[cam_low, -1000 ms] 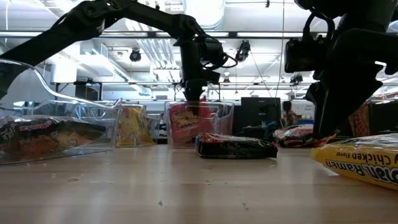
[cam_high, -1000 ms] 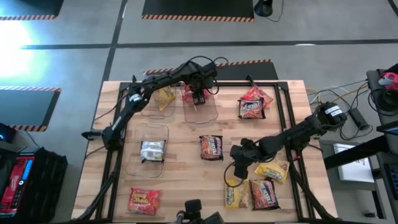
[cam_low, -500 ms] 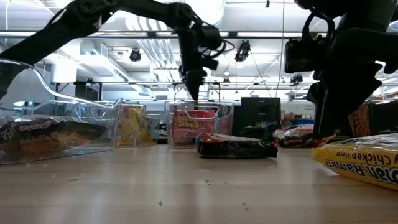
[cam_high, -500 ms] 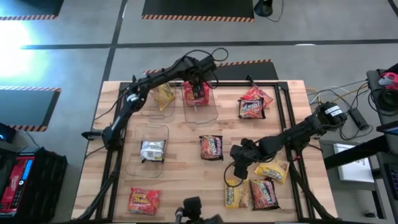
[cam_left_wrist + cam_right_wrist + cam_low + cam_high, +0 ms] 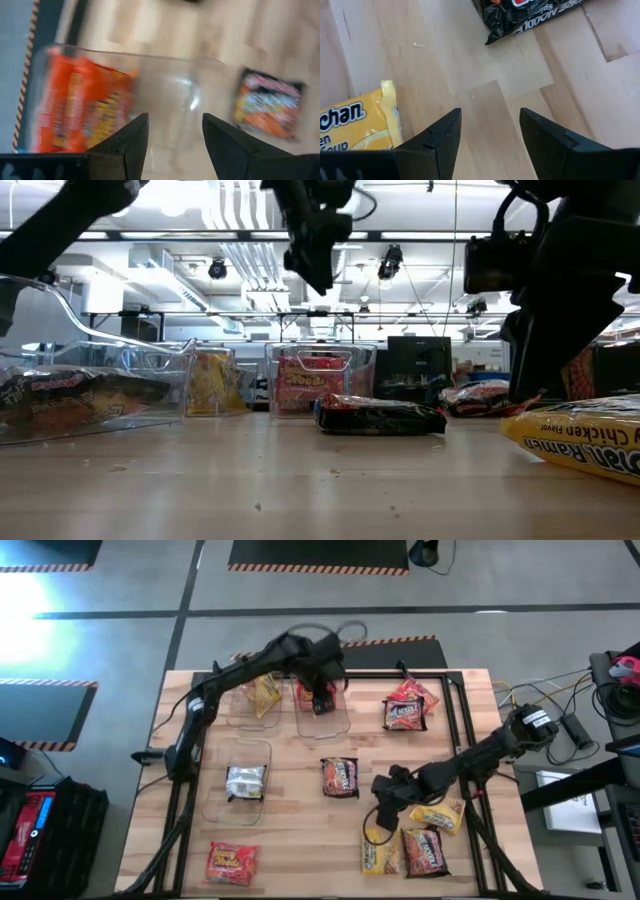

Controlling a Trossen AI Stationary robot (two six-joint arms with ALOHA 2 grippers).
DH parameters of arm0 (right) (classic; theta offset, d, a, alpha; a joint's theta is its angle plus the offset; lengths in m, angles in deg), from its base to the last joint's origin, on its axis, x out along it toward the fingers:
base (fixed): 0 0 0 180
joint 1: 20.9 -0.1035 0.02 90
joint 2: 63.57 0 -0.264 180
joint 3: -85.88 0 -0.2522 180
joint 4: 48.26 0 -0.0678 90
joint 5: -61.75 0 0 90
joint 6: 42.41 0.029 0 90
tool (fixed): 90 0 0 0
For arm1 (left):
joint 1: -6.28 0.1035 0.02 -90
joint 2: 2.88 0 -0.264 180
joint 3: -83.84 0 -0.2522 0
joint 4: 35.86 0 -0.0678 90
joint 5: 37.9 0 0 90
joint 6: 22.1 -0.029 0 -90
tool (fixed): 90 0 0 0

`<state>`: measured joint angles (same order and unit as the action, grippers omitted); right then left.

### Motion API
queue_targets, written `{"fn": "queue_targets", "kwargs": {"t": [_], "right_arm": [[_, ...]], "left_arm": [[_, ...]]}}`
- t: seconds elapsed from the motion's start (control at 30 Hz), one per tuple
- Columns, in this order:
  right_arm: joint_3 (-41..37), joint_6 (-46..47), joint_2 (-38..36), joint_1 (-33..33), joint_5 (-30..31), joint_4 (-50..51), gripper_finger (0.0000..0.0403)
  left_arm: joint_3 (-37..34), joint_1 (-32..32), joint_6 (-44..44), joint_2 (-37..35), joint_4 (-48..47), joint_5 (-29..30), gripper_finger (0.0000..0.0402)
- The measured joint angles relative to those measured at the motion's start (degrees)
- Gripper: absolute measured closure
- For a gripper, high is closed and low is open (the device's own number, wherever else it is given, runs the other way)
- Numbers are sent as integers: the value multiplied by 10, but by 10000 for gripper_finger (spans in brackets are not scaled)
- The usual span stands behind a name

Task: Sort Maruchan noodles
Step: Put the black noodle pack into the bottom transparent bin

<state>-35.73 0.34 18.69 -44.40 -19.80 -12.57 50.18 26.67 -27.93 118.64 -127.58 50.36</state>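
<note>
My left gripper [image 5: 322,696] hangs open above a clear bin [image 5: 322,722] at the table's far middle, touching nothing. A red-orange Maruchan packet [image 5: 80,105] lies in that bin's far end. The neighbouring bin to the left holds a yellow packet [image 5: 265,695]. A dark packet [image 5: 339,777] lies flat on the wood at mid-table. My right gripper [image 5: 490,145] is open and low over bare wood. It stands between that dark packet [image 5: 530,15] and a yellow packet [image 5: 360,125].
A third clear bin [image 5: 240,808] at the left holds a silvery packet [image 5: 245,781]. Red packets [image 5: 407,708] lie at the far right. Yellow and dark-red packets [image 5: 424,850] lie at the near right. One red-orange packet [image 5: 231,862] lies near left.
My left gripper has risen out of the far middle bin and now stands well above it. The red-orange packet that it held inside the bin has stayed behind in the bin. My right gripper has kept still.
</note>
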Motion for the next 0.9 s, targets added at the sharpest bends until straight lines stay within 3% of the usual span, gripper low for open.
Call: {"fn": "queue_targets", "kwargs": {"t": [0.1,0.23,0.4,0.6,0.73,0.9], "right_arm": [[-5,8,0,-14,15,0,211],[-17,12,0,-28,37,-21,211],[-40,9,0,-24,54,-114,211],[-52,35,0,-1,114,-181,211],[-53,38,0,10,157,-223,211],[-53,38,18,13,186,-262,211]], "left_arm": [[-58,-49,23,-37,-2,36,233],[-216,-111,86,-121,55,69,233],[-455,-196,233,-247,261,66,233],[-689,-289,431,-344,608,76,233],[-786,-329,489,-357,752,121,233],[-842,-352,512,-342,838,158,233]]}}
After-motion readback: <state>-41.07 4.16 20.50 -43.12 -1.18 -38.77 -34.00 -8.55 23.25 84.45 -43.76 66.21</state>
